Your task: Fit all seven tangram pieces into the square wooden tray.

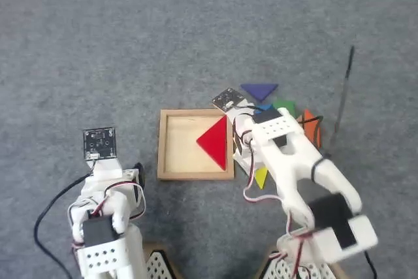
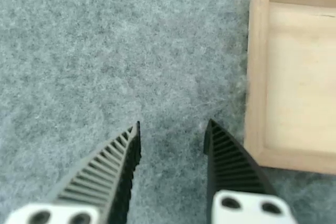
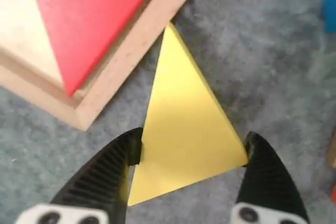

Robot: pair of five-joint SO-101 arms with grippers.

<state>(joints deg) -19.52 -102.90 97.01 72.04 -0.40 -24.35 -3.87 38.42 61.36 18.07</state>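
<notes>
1. In the tray [image 1: 161, 145] we find the left half bare; the red triangle [image 1: 215, 140] fills its right side.
2. The yellow triangle [image 3: 178, 103], clasped by the right gripper [image 3: 191, 142], lies with its tip just beside the tray's right wall.
3. The purple triangle [image 1: 259, 89] and other pieces [image 1: 285, 106] crowd the surface [image 1: 98, 50] farther right.
4. We see open surface toward the left and far edges.

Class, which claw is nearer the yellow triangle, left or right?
Right. The right claw has the yellow triangle between its fingers, beside the tray's corner. The left claw hangs open over carpet on the tray's other side.
</notes>
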